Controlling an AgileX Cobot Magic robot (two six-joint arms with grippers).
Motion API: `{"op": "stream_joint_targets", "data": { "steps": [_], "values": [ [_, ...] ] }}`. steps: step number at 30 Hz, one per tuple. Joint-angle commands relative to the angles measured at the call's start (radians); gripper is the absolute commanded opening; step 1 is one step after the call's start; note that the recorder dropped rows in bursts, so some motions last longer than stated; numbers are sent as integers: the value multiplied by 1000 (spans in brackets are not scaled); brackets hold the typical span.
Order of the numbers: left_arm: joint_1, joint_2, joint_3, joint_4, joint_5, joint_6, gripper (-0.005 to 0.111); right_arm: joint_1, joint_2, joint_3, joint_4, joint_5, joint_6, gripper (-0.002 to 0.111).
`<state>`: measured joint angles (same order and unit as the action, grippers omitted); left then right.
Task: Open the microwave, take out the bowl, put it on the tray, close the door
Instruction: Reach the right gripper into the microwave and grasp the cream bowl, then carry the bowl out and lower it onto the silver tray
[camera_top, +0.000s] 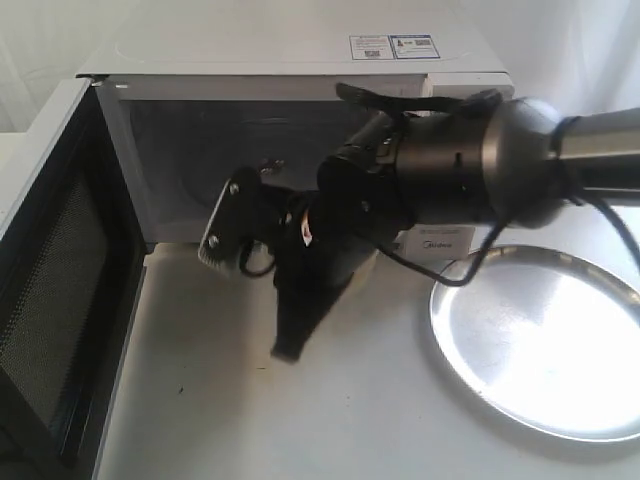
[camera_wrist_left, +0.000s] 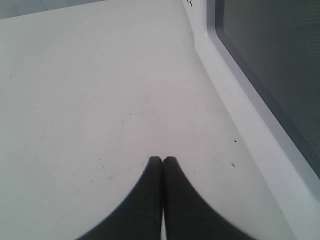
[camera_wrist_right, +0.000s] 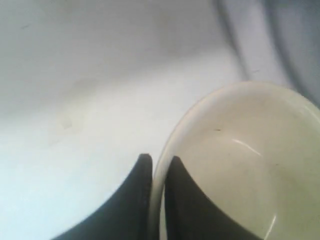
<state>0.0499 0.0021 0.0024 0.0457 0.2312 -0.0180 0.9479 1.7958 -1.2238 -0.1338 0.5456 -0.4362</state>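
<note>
Two fingers of the right gripper (camera_wrist_right: 157, 160) pinch the rim of the bowl (camera_wrist_right: 240, 170), one inside and one outside, apparently to carry it from the microwave (camera_top: 300, 40) to the tray (camera_top: 540, 340), while the left gripper (camera_wrist_left: 162, 160) hangs pressed together and empty beside the open door (camera_top: 60, 270).

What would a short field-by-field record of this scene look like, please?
microwave: open
door: swung wide, at the exterior view's left
bowl: rim pinched by the right pincer
left pincer: shut, empty, over the table beside the door
tray: on the table, no bowl on it yet
</note>
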Motion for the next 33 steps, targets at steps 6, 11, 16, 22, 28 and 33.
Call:
{"op": "stream_joint_targets", "data": {
  "steps": [6,11,16,22,28,33],
  "values": [
    [-4,-2,-2,-7,1,-4,0,-41,-186,281,-137,295,70,0],
    [-4,-2,-2,-7,1,-4,0,-74,-213,373,-412,242,394,0],
    [-4,-2,-2,-7,1,-4,0,-142,-209,419,-683,24,744,0],
    [-4,-2,-2,-7,1,-4,0,-237,-186,460,-802,-35,912,0],
    [-4,-2,-2,-7,1,-4,0,-279,-150,466,-805,-207,912,5],
    [-4,-2,-2,-7,1,-4,0,-279,-144,466,-807,-225,912,24]
  ]
}}
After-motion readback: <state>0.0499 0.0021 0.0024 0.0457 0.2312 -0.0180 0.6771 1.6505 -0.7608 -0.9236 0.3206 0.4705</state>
